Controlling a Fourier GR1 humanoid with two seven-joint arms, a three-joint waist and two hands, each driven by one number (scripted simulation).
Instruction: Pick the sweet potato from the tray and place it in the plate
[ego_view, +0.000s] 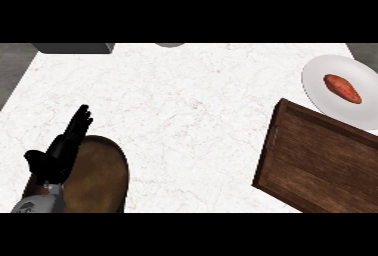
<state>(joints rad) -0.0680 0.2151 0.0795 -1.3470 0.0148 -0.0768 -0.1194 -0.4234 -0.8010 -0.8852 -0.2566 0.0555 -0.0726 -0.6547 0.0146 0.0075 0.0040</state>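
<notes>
The desk (184, 115) was a white marble-patterned surface with faint reddish veining, bordered by grey floor at the upper left and upper right corners. At the upper right, a white plate (325, 95) lay partly cut off by the right edge of the view. The sweet potato (342, 88) rested on the plate, lying diagonally, clear of the rim. Just below the plate sat the wooden tray (317, 165), dark brown with a raised rim; its upper edge overlapped or touched the plate's lower rim, and its right and lower portions were cut off by the frame.

At the lower left, the left hand (63, 147) appeared above a brown oval board (100, 175), whose lower part was cut off. The fingers (77, 122) were straight and held together, pointing toward the far edge of the desk, with the thumb spread to the side; they held nothing. Only a short section of the grey forearm (40, 202) was visible.

The right hand did not appear in the view.

Along the far edge, a grey box-like object (74, 48) and a small rounded grey object (170, 44) were cut off and could not be identified.
</notes>
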